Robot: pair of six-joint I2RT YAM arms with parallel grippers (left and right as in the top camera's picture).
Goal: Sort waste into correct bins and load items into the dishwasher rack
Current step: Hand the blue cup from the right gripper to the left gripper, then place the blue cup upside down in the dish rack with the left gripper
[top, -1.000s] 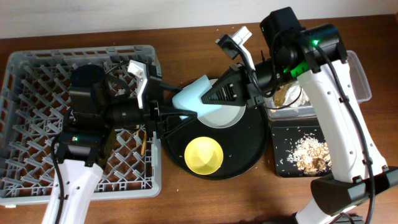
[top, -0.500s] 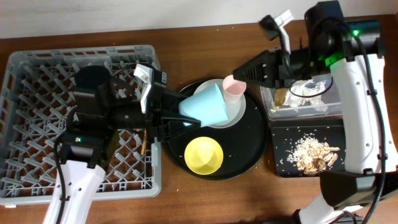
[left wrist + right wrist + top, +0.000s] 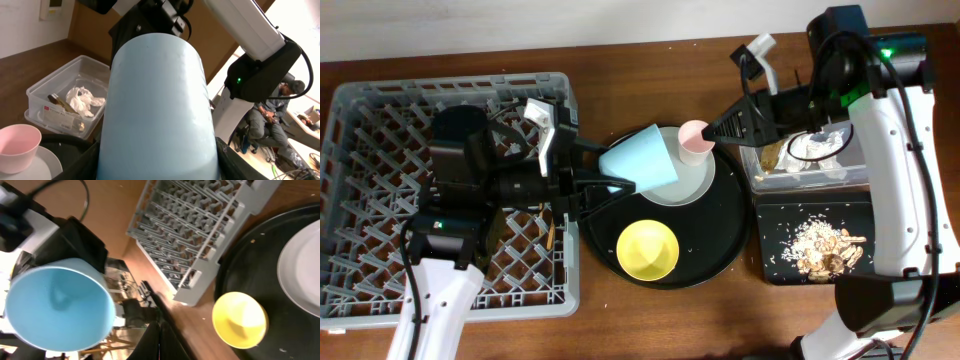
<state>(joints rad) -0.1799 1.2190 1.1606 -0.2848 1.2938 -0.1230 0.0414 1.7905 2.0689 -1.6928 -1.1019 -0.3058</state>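
Note:
My left gripper (image 3: pixel 616 176) is shut on the light blue cup (image 3: pixel 640 165) and holds it on its side above the white plate (image 3: pixel 692 180). The cup fills the left wrist view (image 3: pixel 157 110), with a dark finger on each side. The pale pink cup (image 3: pixel 696 137) stands upright on the plate's far edge and also shows in the left wrist view (image 3: pixel 17 145). My right gripper (image 3: pixel 720 130) is shut and empty, its tips just right of the pink cup. The yellow bowl (image 3: pixel 648 250) sits on the round black tray (image 3: pixel 725 235). The grey dishwasher rack (image 3: pixel 380 210) is at the left.
The clear tub (image 3: pixel 820 165) at the right holds the white napkin (image 3: pixel 82 97) and a wrapper. The shallow black tray (image 3: pixel 775 240) in front of it holds beige food scraps (image 3: pixel 825 245). A wooden chopstick (image 3: pixel 552 233) lies in the rack's right side.
My right gripper has drawn back to the right off the plate, uncovering the pink cup. My left gripper still holds the blue cup, unmoved over the plate.

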